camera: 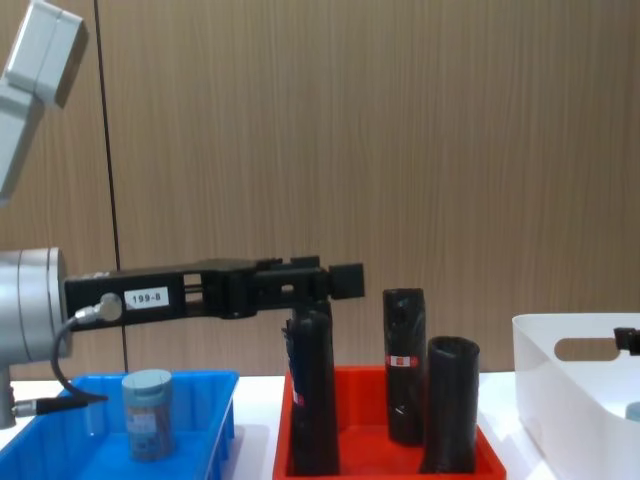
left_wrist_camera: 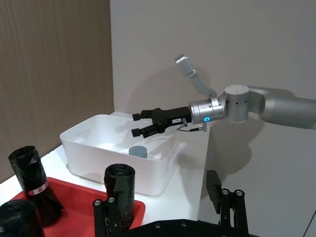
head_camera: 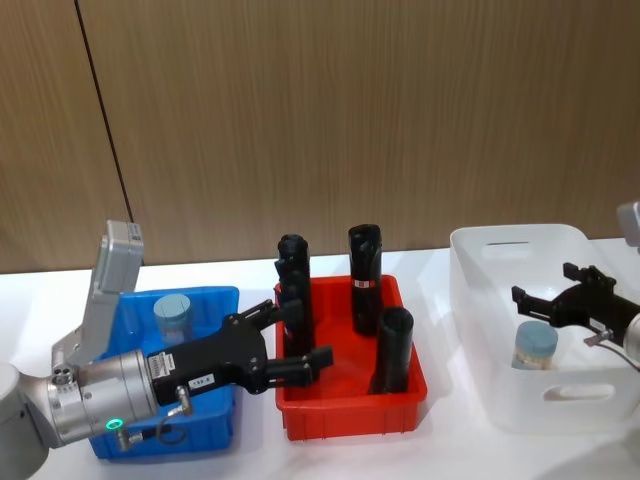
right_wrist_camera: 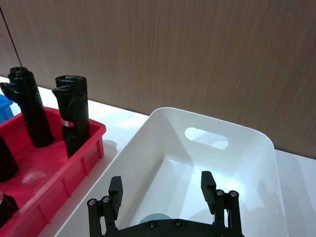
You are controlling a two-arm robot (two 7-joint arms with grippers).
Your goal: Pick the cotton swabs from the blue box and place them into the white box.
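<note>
Head view: the left end effector (head_camera: pixel 293 336) hung spread and empty at the red tray's (head_camera: pixel 350 422) edge, with one cotton swab jar (head_camera: pixel 172 316) in the blue box (head_camera: pixel 205 297). The right end effector (head_camera: pixel 543 284), released, hovered over a second cotton swab jar (head_camera: pixel 535 343) inside the white box (head_camera: pixel 500 410). Chest view: the first jar (camera: pixel 148 412) stood upright.

Back wall: I see brown wood-grain panelling (head_camera: pixel 350 120) across the full width behind the table (head_camera: pixel 420 455), with the grain running vertically.
Seam: a thin dark line (head_camera: pixel 110 130) runs down the panelling on the left, leaning slightly.
Side wall: in the left wrist view I see a plain pale grey wall (left_wrist_camera: pixel 222 44) that meets the panelling at a corner.
Table: white and smooth, its far edge against the panelling.
Light: even and soft from where I watch, with only faint shadows on the table.
</note>
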